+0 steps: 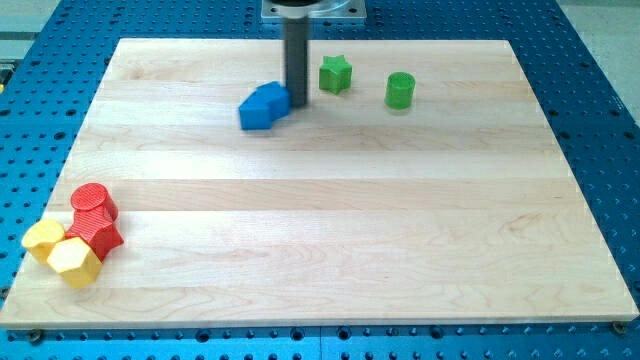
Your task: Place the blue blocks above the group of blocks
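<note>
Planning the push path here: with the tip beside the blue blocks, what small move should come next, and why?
Probably a short push toward the view's lower left. My tip sits against the right side of the blue blocks, while the red and yellow group lies far off at the view's bottom left.

Rod [298,55] cut off by view's top w/ its mount. Blue blocks [265,106] run together; can't tell where one ends or exact shapes. Red star [97,237] partly hidden behind yellow hexagon [73,259].
</note>
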